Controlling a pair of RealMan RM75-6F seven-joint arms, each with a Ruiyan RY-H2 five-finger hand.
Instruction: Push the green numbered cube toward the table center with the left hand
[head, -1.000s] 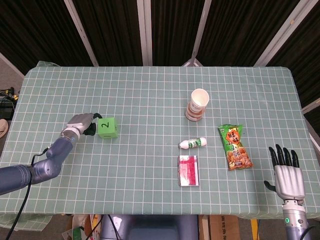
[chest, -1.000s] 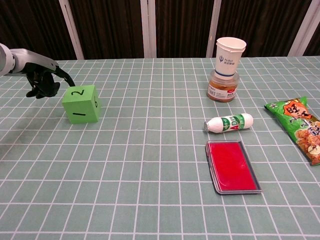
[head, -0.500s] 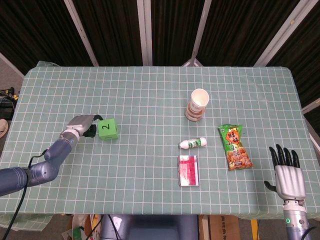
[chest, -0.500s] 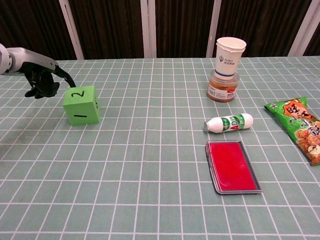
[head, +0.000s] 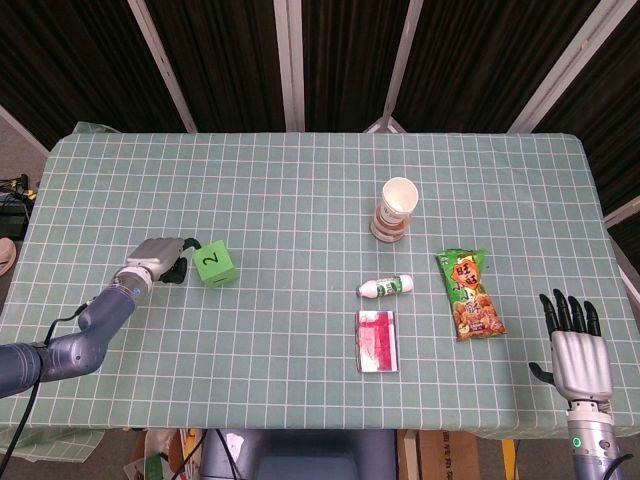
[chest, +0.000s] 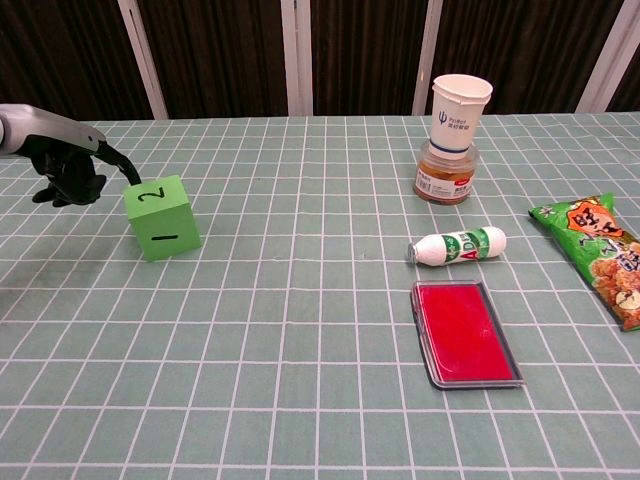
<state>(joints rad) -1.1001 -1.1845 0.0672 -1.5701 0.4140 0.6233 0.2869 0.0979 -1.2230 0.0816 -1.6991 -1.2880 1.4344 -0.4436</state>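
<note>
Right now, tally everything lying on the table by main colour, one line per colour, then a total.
Green: 2, the numbered cube and the snack bag
White: 2, the paper cup and the small bottle
Red: 1, the flat case
Brown: 1, the jar under the cup
Total: 6

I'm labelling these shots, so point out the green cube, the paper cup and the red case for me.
green cube (chest: 162, 217), chest view, on its front face.
paper cup (chest: 460, 114), chest view, on its white side wall.
red case (chest: 466, 332), chest view, on its red top surface.
</note>
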